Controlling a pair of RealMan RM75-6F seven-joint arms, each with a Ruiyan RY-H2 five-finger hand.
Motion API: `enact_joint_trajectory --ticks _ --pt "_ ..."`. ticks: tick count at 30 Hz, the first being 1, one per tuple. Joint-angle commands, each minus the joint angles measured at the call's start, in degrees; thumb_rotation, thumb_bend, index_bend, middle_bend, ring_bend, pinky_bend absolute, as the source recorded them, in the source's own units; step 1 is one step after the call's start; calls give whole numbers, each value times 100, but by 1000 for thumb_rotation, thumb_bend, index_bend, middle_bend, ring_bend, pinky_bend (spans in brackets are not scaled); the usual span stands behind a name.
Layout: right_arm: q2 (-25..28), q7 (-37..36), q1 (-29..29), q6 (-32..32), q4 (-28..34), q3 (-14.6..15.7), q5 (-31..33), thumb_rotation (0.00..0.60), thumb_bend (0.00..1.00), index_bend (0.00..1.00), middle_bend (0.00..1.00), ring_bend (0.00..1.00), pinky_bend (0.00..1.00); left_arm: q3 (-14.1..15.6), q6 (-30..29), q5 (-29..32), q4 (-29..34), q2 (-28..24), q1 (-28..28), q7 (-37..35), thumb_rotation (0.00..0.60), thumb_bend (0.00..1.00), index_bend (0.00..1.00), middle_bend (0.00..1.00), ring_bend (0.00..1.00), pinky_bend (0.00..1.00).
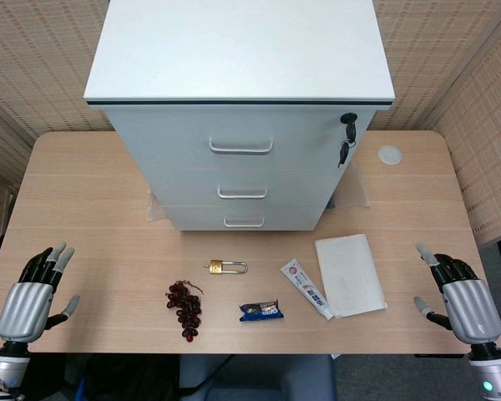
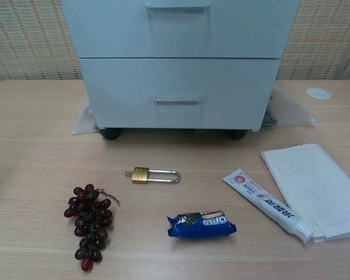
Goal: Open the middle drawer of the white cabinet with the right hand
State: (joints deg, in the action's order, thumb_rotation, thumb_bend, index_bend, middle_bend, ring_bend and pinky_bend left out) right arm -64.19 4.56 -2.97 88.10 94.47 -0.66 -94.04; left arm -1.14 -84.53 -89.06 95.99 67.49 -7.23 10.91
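Observation:
The white cabinet stands at the back middle of the table with three closed drawers. Its middle drawer carries a silver handle; the chest view shows that handle at its top edge. Keys hang from the lock at the top drawer's right. My right hand hovers open above the table's near right corner, far from the cabinet. My left hand hovers open above the near left corner. Neither hand shows in the chest view.
In front of the cabinet lie a brass padlock, dark grapes, a blue Oreo pack, a toothpaste tube and a white notepad. A white round cap sits right of the cabinet.

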Motion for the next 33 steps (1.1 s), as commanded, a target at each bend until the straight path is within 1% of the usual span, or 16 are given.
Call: enact_joint_trajectory --ticks 1,13,17,20,23,27,30,33 --pt "2 -4 0 3 3 2 -5 600 219 65 251 193 243 1 -2 1 -4 -1 3 -1 600 326 25 0 0 104" --pt "42 -18 11 64 33 7 -63 600 219 66 254 196 243 1 -61 -25 27 -36 26 0 600 326 25 0 0 104" --pt "80 -47 -48 10 138 -6 -105 600 218 66 263 201 243 9 -61 -46 32 -40 24 -6 600 327 25 0 0 104" --pt "146 -1 -166 -83 267 -48 -186 600 219 66 296 226 252 4 -53 -47 36 -46 16 -3 600 326 25 0 0 104" --pt "243 166 -386 -254 464 -139 -337 600 218 86 354 311 323 -7 -49 -64 50 -58 -1 7 600 326 25 0 0 104" --pt "380 483 -730 -546 790 -332 -454 600 219 127 494 510 502 -10 -43 -73 65 -61 -11 13 600 326 25 0 0 104" --pt "477 694 -1042 -863 1086 -505 -467 600 251 144 604 629 644 -1 -31 -72 66 -67 -12 11 600 326 25 0 0 104" --pt "509 966 -1367 -1200 1346 -714 -389 600 292 147 684 706 724 -3 -31 -70 68 -79 -13 9 600 326 25 0 0 104"
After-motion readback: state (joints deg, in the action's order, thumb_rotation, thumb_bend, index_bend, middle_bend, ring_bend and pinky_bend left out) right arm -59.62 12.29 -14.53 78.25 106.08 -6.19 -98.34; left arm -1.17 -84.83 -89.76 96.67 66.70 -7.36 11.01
